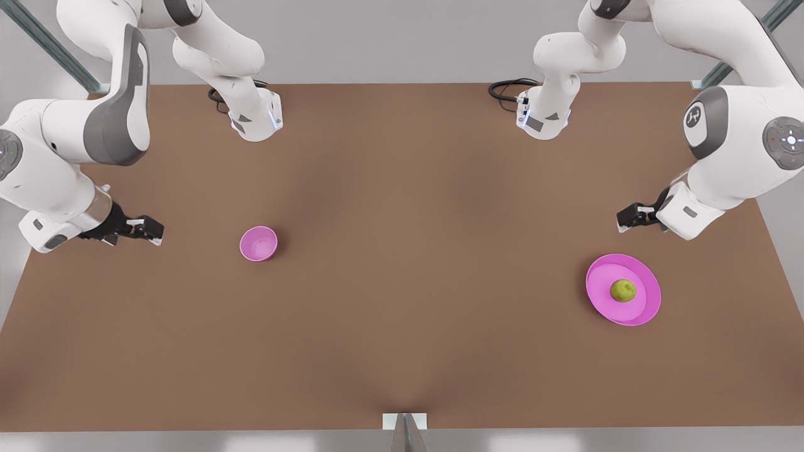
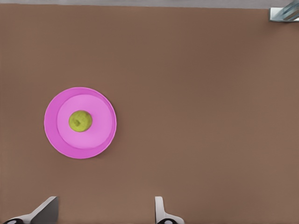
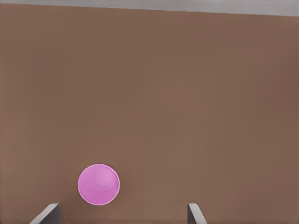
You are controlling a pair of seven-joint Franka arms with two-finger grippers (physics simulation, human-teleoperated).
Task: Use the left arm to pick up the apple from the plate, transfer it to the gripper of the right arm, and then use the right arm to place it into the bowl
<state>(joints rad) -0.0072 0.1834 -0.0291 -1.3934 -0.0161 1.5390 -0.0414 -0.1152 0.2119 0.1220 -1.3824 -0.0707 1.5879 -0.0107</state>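
A: Front view: the apple point(image 1: 623, 290) sits mid-plate point(image 1: 647, 314); your left gripper point(image 1: 628, 219) hovers near, fingers point(image 2: 160, 207) spread, empty.

B: Centre over it, descend straight. The right gripper point(image 1: 147, 229), also spread and empty, waits beside the bowl point(image 1: 258, 243).

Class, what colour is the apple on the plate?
Yellow-green apple, clearest in the left wrist view.

A wide brown table point(image 1: 402, 263) with a plain matte top is seen from above, evenly lit with soft shading toward its middle. Pale grey floor point(image 1: 389, 56) borders it, and slanted metal struts point(image 1: 53, 47) are seen at the far corners.
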